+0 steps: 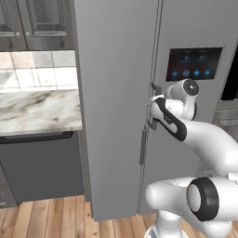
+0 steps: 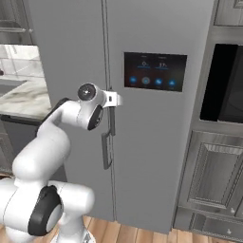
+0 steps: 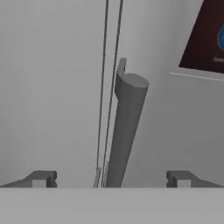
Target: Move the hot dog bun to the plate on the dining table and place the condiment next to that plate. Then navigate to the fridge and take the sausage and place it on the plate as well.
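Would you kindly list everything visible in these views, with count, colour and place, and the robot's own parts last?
fridge: one, pale grey, two doors shut, straight ahead of the arm.
fridge panel: one, dark with blue icons, on the right door.
door handles: two, grey vertical bars, either side of the door seam; one lies between the open jaws in the hand view.
counter: one, white-grey marble top over dark grey fronts, left of the fridge.
wall oven: one, dark, in grey cabinetry right of the fridge.
upper cabinets: grey, above the counter.
floor: light wood planks.
arm: one, white with dark joints.
gripper: one, jaws open, at the handles.
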